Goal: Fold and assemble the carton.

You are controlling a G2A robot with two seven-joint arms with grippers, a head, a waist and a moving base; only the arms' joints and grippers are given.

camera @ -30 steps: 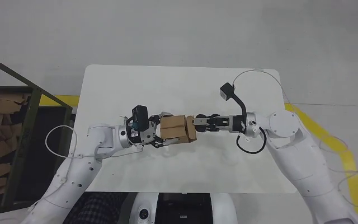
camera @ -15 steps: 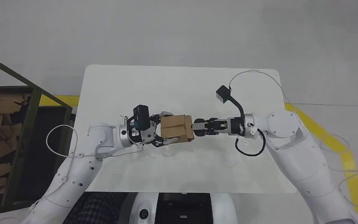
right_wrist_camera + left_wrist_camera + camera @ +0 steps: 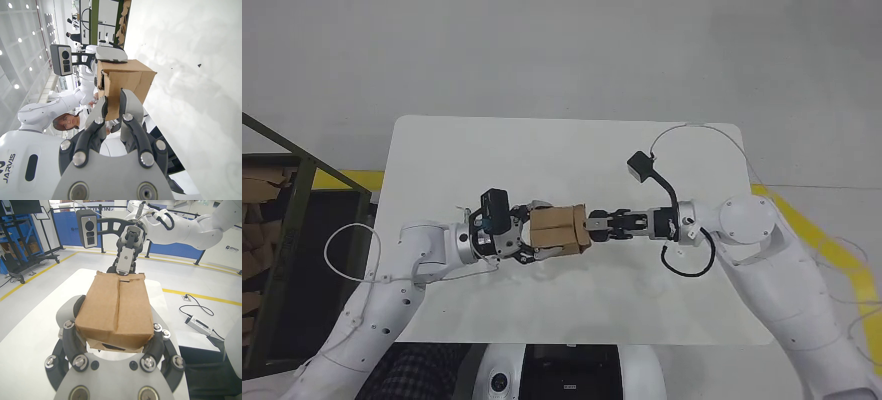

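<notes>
Carton [image 3: 557, 228] held over the middle of the table [image 3: 442, 160] — left gripper [image 3: 115, 321] clamped across one end, a finger against each side wall; right gripper [image 3: 113, 103] pinched closed on the opposite end flap's edge.

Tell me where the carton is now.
In the top view, the carton is over the middle of the table, between the left hand and the right hand.
</notes>
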